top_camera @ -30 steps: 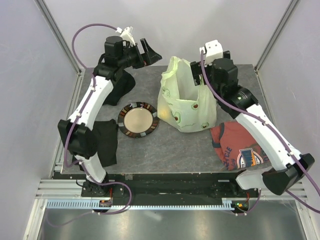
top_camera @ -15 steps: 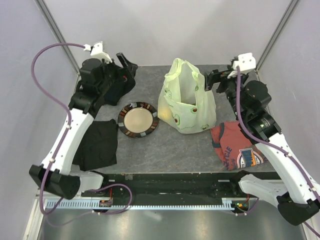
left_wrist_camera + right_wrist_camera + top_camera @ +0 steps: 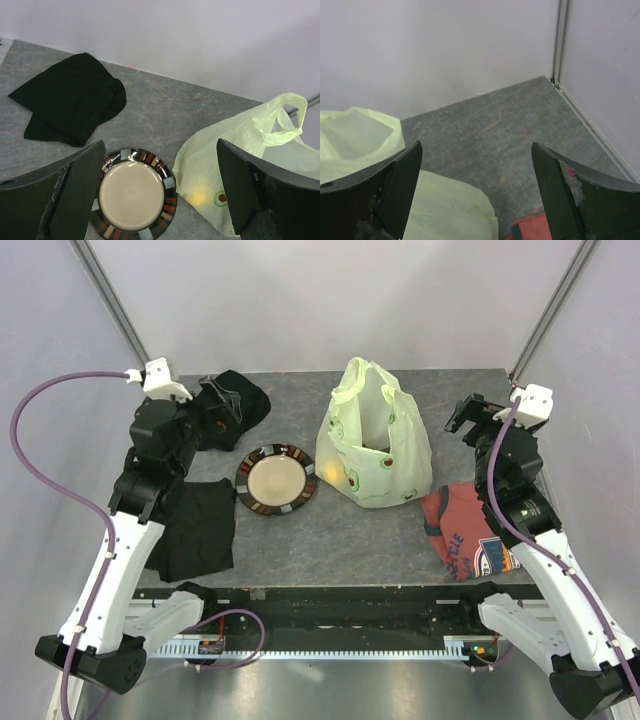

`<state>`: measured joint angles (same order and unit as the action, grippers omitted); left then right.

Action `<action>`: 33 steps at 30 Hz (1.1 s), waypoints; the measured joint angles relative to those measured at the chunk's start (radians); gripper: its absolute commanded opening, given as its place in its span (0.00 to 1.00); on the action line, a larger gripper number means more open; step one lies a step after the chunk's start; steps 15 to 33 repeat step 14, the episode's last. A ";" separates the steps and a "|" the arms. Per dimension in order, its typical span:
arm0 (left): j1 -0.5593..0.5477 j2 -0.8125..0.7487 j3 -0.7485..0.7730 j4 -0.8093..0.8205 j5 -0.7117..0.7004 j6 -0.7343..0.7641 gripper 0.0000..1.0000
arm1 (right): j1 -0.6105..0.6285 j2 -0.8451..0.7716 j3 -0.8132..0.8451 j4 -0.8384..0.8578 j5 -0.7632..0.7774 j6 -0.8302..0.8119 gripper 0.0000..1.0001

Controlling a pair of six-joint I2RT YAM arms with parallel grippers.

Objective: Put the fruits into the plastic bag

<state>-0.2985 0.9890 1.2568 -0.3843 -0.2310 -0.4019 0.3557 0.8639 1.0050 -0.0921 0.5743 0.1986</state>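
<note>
Now we see the plastic bag (image 3: pixel 372 445) standing upright on the worktop (image 3: pixel 330 530) at the centre of the overhead frame, just right of the dark plate (image 3: pixel 276 480). A yellow-orange patch (image 3: pixel 197 195) shows through its lower wall, though we cannot tell whether it is one of the fruits. Our left end effector (image 3: pixel 159 192) hangs at the upper left with its jaws spread wide, and our right end effector (image 3: pixel 475 187) hangs toward the right edge, apart from the bag, jaws likewise parted.
</note>
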 measured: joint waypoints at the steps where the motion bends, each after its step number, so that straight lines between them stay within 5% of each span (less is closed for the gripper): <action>1: 0.000 -0.006 -0.001 -0.014 -0.007 0.000 0.99 | -0.002 -0.006 -0.021 -0.008 0.016 0.011 0.98; 33: 0.000 -0.027 -0.017 -0.095 -0.032 0.000 0.99 | -0.005 -0.087 -0.132 -0.063 0.098 0.083 0.98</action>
